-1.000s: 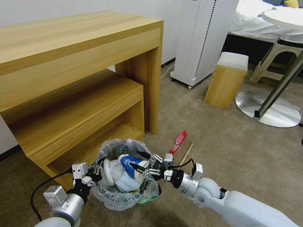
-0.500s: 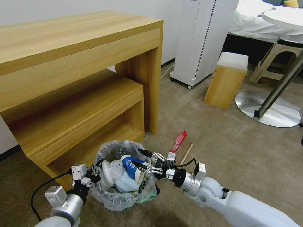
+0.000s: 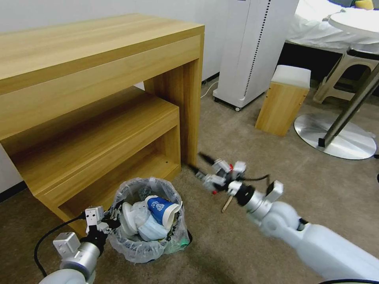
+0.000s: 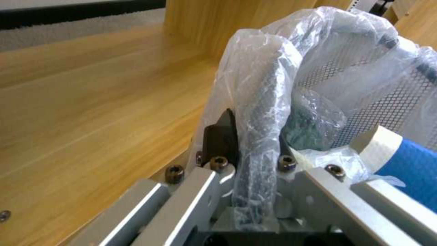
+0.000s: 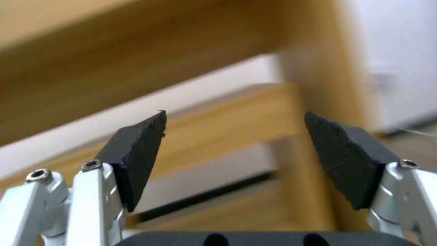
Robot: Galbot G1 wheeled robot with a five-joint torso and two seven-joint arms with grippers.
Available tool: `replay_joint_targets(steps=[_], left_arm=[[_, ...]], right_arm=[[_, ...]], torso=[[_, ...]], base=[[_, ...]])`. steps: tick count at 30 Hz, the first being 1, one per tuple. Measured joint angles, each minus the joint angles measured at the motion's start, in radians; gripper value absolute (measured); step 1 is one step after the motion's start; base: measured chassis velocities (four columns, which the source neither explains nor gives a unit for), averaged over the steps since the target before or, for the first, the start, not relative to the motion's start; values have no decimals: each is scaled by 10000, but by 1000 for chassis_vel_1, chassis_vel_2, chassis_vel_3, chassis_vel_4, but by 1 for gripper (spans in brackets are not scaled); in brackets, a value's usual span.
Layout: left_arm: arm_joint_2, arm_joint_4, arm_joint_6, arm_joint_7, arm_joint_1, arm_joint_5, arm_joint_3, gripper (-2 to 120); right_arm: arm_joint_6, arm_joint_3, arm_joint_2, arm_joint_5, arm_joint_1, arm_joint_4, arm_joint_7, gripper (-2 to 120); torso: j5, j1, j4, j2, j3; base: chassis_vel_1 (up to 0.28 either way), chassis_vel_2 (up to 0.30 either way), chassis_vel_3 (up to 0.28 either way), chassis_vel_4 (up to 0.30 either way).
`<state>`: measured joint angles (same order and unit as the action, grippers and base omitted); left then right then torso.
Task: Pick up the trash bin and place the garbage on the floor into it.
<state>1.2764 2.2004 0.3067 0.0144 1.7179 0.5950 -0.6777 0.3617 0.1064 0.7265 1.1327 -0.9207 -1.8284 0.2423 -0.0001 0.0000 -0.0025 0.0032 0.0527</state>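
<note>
The left gripper (image 3: 112, 221) pinches the rim of the trash bin (image 3: 147, 247) on the carpet. The right gripper (image 3: 200, 165), spread wide and empty, hides most of the red wrapper and half the wooden stick (image 3: 227, 204).

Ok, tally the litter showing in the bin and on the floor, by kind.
Slipper: 1
Cup: 1
Mask: 1
Stick: 1
Wrapper, mostly behind the right gripper: 1
Clear plastic items: 2
Total: 7
More may be buried in the bin.
</note>
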Motion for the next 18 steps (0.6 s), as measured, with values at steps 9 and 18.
replay_joint_targets(steps=[9, 18], left_arm=[[-58, -135, -6, -6, -100, 19, 63, 2], [-5, -352, -63, -26, -162, 46, 40, 2]], right_arm=[[64, -685, 648, 377, -661, 1432, -2513, 92], [-748, -810, 1640, 708, -613, 2452, -5213, 89]], torso=[[6, 1, 1, 0, 1], [1, 1, 2, 0, 1]], base=[[0, 0, 0, 0], [0, 0, 0, 0]])
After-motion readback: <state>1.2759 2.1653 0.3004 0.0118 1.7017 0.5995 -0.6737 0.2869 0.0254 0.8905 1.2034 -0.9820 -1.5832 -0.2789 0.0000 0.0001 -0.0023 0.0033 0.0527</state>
